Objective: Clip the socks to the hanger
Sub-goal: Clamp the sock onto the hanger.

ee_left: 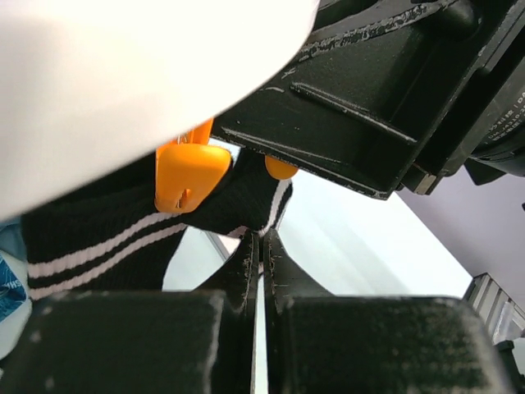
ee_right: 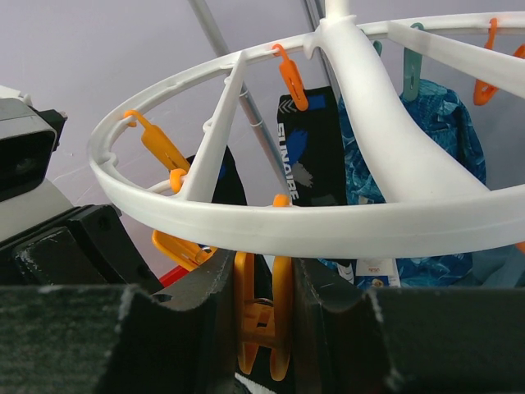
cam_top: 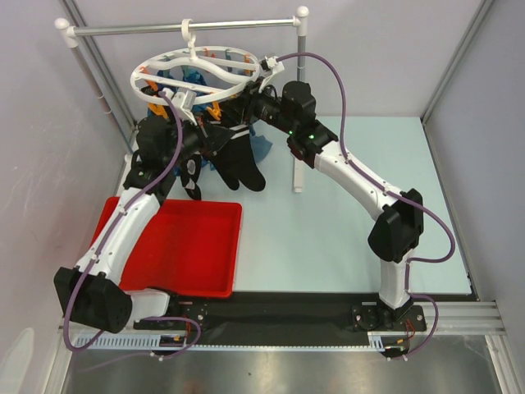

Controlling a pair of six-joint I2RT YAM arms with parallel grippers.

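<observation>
The white ring hanger (cam_top: pixel 201 70) hangs by its hook from the rail; it also fills the right wrist view (ee_right: pixel 328 226). My right gripper (ee_right: pixel 261 283) is shut on an orange clip (ee_right: pixel 262 328) under the ring's near rim. My left gripper (ee_left: pixel 261 246) is shut on the cuff of a black sock with white stripes (ee_left: pixel 98 238), held up at an orange clip (ee_left: pixel 189 176) next to the right gripper's body. Black socks (cam_top: pixel 238 160) hang below the ring. Another black sock with lettering (ee_right: pixel 308 156) hangs clipped at the far side.
A blue patterned cloth (ee_right: pixel 435 148) hangs on the hanger's far side. The grey rail stand (cam_top: pixel 189 27) spans the back, its right post (cam_top: pixel 299 168) beside my right arm. A red tray (cam_top: pixel 193 246) lies at front left.
</observation>
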